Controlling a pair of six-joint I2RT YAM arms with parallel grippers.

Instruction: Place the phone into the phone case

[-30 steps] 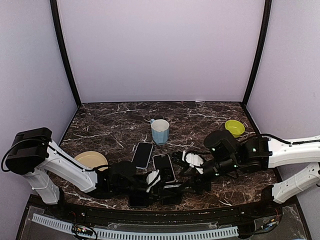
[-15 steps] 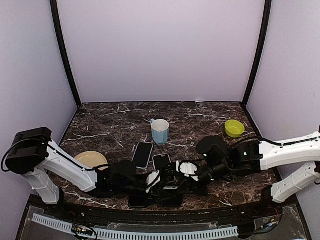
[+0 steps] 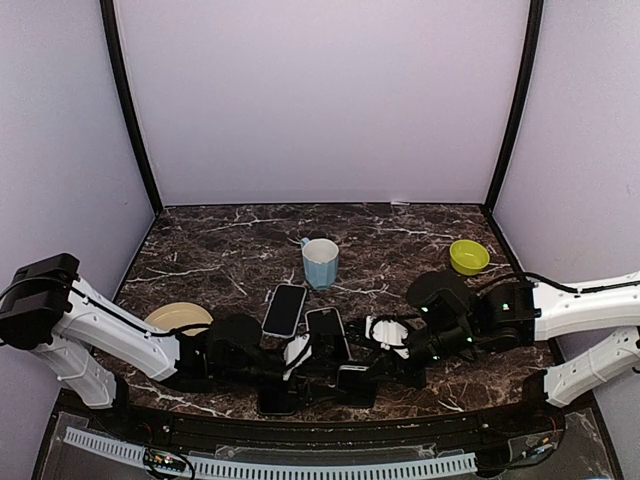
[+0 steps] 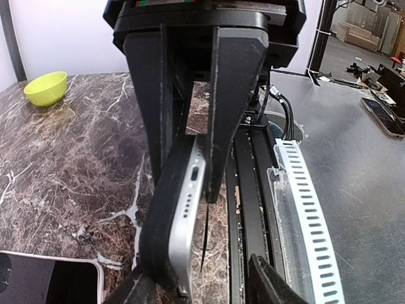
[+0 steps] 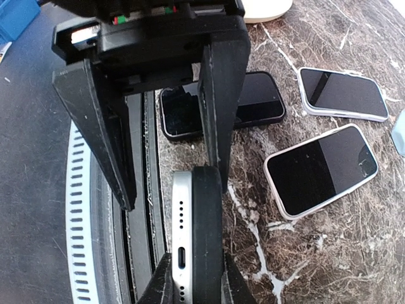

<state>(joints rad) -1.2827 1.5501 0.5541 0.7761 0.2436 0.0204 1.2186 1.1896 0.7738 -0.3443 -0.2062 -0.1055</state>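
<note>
Low over the marble table (image 3: 220,250), one phone (image 5: 181,253) between two arms.
Left gripper (image 4: 199,266) stands spread, one finger close against the black phone case (image 5: 205,215), the other clear of it. The silver phone stands on edge between the arms, port end showing, its back nested in that case. Right gripper (image 5: 193,266) is clamped across phone and case together. A white-edged phone (image 5: 321,168) lies flat beyond.
</note>
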